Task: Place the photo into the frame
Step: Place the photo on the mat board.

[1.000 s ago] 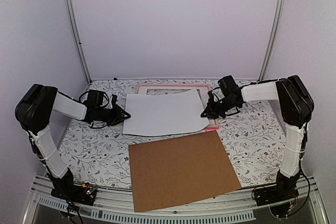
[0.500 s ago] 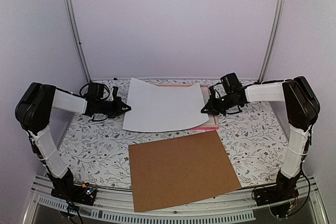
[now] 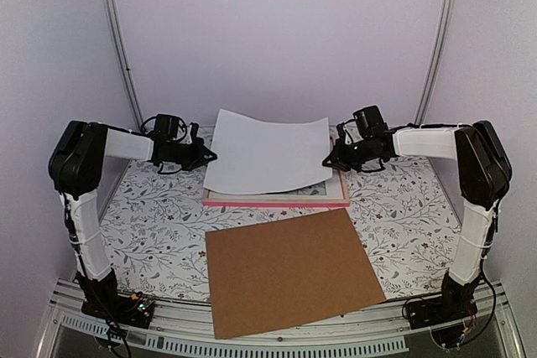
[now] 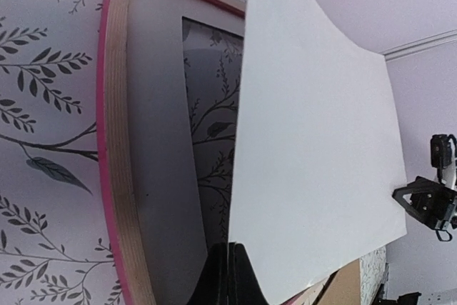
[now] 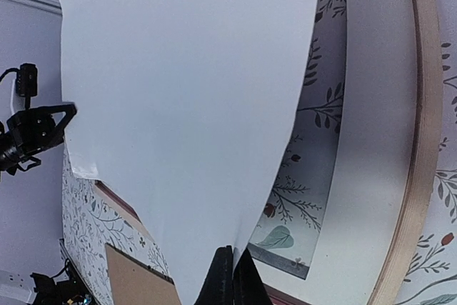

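The photo [image 3: 267, 157] hangs in the air btw. the left jaws and the right jaws, white back side up, so the printed side is not visible. The left jaws are fully closed and pinch the left edge of the photo. The right jaws are closed the same way on its right edge. The sheet is not flat: it bows down in the middle and its near edge hangs low over the frame [image 3: 277, 203]. Whether it touches there, I cannot tell.

The frame lies flat on the bench [image 3: 151, 207], at the far middle part, directly under the photo. The photo covers most of it, and in the top view mainly the near pink rail shows. Inside the frame lies a white mat [image 4: 153, 105], w/ the floral pattern of the bench seen through its opening. A brown backing board [image 3: 294, 270] lies flat on the near side of the bench, slightly turned, just in front of the frame.
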